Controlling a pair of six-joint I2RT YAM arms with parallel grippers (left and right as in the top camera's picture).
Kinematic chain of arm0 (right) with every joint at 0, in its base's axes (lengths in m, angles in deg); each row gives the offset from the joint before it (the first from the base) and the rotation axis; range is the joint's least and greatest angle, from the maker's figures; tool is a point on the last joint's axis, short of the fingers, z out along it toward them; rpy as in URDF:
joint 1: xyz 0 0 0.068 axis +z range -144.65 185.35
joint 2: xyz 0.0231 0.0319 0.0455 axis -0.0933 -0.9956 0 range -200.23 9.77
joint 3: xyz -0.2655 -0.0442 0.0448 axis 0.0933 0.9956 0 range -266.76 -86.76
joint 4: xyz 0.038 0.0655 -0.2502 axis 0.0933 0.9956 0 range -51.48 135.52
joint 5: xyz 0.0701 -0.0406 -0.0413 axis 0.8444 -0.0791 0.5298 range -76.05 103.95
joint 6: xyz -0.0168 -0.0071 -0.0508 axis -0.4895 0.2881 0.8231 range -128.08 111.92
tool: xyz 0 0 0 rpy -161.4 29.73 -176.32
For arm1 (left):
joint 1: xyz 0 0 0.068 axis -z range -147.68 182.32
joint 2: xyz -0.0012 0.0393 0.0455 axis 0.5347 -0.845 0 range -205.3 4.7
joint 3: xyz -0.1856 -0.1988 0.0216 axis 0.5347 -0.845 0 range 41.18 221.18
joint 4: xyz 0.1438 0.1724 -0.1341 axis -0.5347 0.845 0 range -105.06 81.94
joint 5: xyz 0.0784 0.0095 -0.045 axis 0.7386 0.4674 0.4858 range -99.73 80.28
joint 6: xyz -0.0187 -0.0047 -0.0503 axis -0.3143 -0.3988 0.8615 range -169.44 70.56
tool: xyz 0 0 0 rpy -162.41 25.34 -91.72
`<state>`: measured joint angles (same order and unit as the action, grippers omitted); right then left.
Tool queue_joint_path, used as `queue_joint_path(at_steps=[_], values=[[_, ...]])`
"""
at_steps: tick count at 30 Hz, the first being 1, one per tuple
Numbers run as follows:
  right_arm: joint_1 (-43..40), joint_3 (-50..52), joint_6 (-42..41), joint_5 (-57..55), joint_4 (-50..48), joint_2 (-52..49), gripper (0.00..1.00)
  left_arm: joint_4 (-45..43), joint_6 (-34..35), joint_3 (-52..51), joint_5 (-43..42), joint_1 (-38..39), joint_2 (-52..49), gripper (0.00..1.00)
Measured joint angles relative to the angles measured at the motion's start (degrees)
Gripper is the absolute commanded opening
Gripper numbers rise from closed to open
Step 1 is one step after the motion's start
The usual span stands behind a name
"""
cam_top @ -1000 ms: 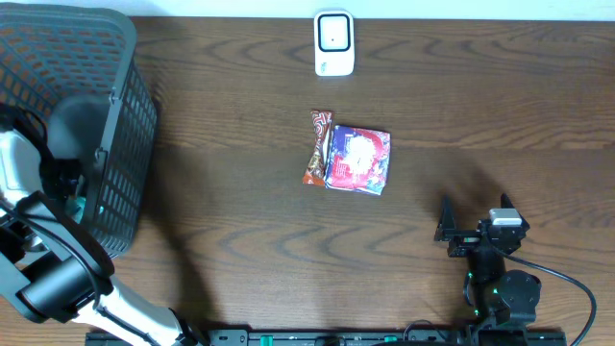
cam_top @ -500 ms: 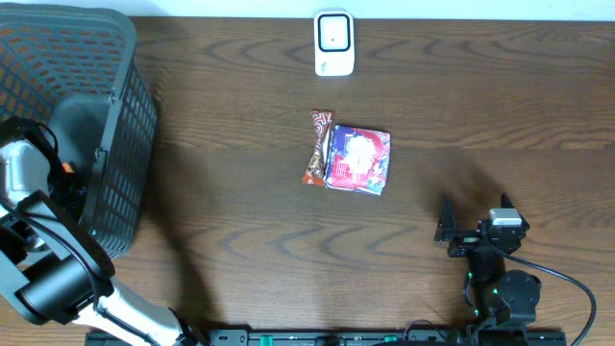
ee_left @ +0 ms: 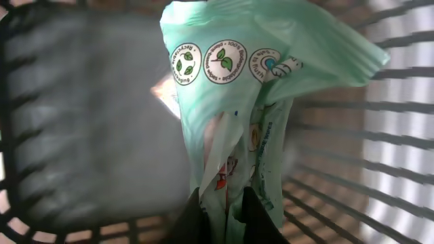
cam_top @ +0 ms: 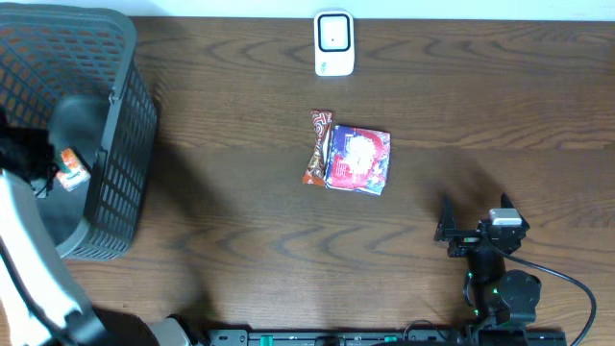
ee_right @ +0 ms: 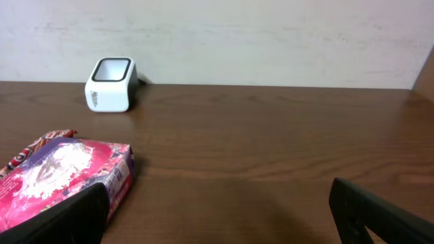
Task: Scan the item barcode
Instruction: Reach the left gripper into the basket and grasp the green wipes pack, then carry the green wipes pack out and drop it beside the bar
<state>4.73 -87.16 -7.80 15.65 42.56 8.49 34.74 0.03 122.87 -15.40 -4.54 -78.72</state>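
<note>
The pale green packet (ee_left: 258,102) is inside the dark mesh basket (cam_top: 115,58) at the left edge of the table (cam_top: 240,211), its lower end pinched between the closed fingers of the left gripper (ee_left: 220,210), with the basket's walls all around it. Out at the table's centre a pink packet (cam_top: 357,159) lies touching a red-brown wrapper (cam_top: 316,146) on its left, and the white scanner (cam_top: 333,42) stands beyond them at the far edge. The right gripper (cam_top: 475,213) rests near the right front of the table, jaws wide apart and holding nothing.
</note>
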Motion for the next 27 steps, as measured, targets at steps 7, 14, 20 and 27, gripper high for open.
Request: queue_joint_path(at_steps=[7,14,20,27], values=[[0.0,0.0,0.0,0.0,0.0,0.0,0.99,-9.66,-0.52,-0.02,-6.91,0.07,9.64,0.07],[0.0,0.0,0.0,0.0,0.02,0.0,0.99,-20.04,-7.45,0.0,-17.62,6.6,15.72,0.08],[0.0,0.0,0.0,0.0,0.0,0.0,0.99,-20.7,-18.75,0.0,-23.21,22.99,16.09,0.07],[0.0,0.0,0.0,0.0,0.02,0.0,0.99,-14.95,-24.72,0.13,-21.62,42.49,10.1,0.08]])
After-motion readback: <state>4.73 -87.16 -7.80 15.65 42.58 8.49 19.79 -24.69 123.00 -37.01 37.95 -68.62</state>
